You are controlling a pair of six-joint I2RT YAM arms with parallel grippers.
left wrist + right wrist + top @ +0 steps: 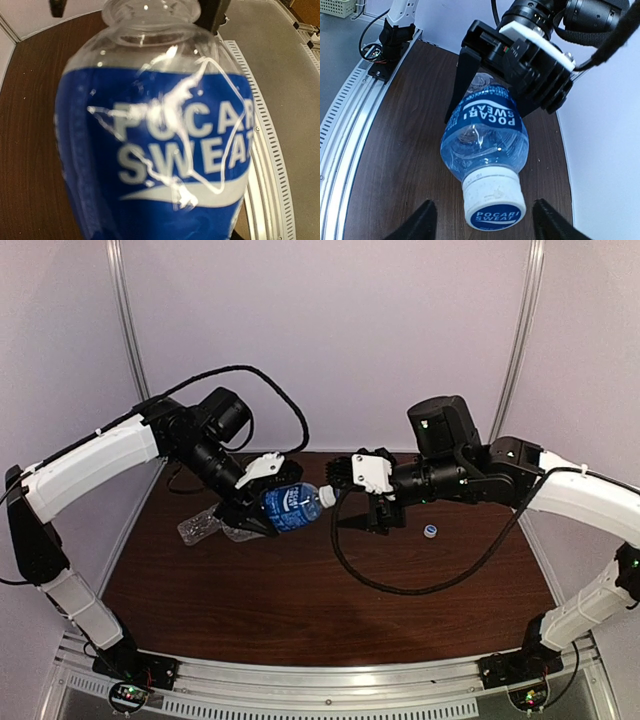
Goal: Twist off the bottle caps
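Observation:
My left gripper [262,502] is shut on the blue-labelled bottle [288,506], holding it off the table on its side with the neck pointing right. The label fills the left wrist view [155,150], hiding the fingers there. Its white cap [495,202] with a blue printed top sits on the neck. My right gripper [484,202] is open, one fingertip [420,220] on each side of that cap with a gap to it on both sides. The unlabelled bottle [200,528] lies on the table behind the left gripper. A loose cap [430,532] rests on the table under the right arm.
The brown table [300,610] ends in metal rails [330,680] at the near edge, where both arm bases are bolted. White walls close in the back and sides. A black cable [400,585] hangs in a loop below the right arm, clear of the tabletop.

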